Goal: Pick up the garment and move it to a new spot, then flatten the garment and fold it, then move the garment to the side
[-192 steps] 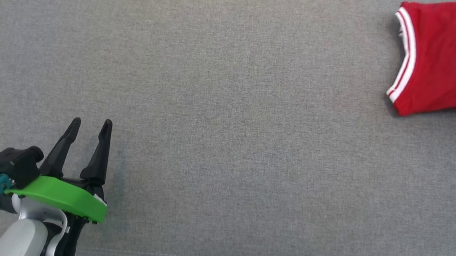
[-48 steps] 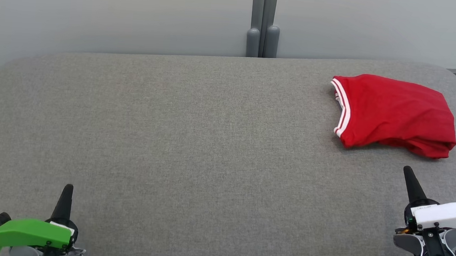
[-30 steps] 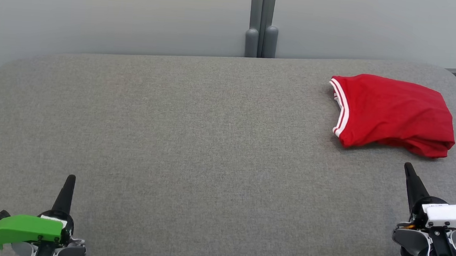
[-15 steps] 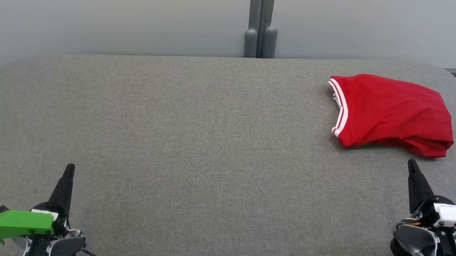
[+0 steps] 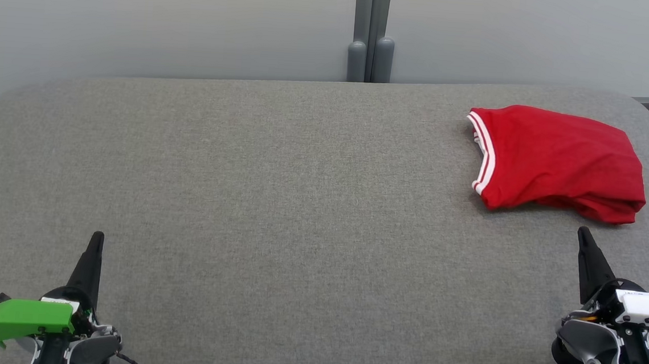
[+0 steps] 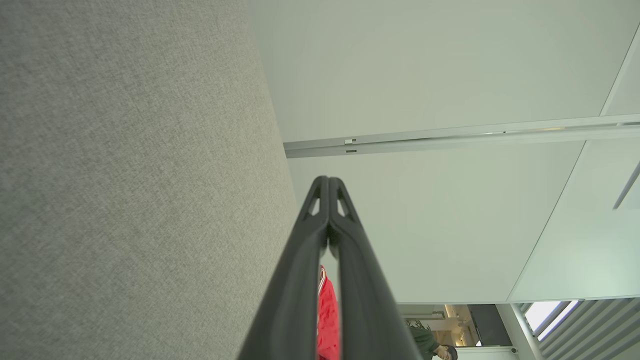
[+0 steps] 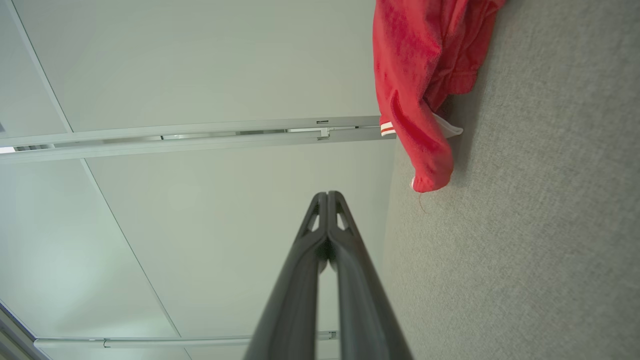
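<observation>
Left fingers [image 5: 90,263]: closed tip to tip and holding nothing (the red sliver we see through the gap lower down in the left wrist view is the far-off garment, not a catch).
Right fingers [image 5: 590,263]: closed just as tightly, empty, and pointing up the bench [image 5: 277,201].
Garment [image 5: 557,161]: red, lying as a compact bundle on the bench. It is ahead of the right fingers' tips and a little to their left, near them but not touching.
Garment from the left fingers: well apart, far to their right and further ahead, with bare bench between.
Long axis: we read it as running left to right, crosswise to the way the right fingers point. The white-striped trim is at the end towards the left fingers and the rumpled end is away from them.
Nearer arm: the right, clearly. The left would have to cross most of the bench.
Stage, as we judge it: the garment looks folded and set to one side, so little seems left to do.
Next move, if any: we would send the right fingers straight ahead to the near long edge, opening them first.
Risk: a pinch on the loose near edge could drag the fold open.
</observation>
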{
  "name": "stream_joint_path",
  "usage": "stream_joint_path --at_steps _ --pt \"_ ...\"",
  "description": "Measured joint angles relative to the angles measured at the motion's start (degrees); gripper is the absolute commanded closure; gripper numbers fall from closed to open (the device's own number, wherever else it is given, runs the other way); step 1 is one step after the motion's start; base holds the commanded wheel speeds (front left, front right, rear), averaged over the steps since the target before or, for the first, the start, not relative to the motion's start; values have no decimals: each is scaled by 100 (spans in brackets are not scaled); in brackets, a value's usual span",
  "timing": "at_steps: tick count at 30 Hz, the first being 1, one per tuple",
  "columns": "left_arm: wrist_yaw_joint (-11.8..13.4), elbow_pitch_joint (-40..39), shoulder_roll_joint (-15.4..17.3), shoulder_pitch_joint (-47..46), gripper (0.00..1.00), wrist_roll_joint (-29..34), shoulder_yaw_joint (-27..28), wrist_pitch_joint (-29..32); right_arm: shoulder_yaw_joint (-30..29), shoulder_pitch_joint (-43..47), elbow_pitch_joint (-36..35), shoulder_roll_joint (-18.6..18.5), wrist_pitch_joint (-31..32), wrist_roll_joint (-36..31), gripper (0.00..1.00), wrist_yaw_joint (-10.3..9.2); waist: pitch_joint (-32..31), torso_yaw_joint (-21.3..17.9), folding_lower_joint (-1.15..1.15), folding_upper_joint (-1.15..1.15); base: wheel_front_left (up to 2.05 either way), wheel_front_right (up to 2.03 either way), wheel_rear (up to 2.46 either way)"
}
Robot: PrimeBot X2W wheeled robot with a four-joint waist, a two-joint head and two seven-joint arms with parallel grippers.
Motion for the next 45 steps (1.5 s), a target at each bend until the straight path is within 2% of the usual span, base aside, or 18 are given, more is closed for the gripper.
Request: stream_joint_path --at_steps 45 --pt "0 -18 -2 0 100 0 -1 -1 -5 -13 12 8 0 0 100 1 1 0 0 0 0 0 0"
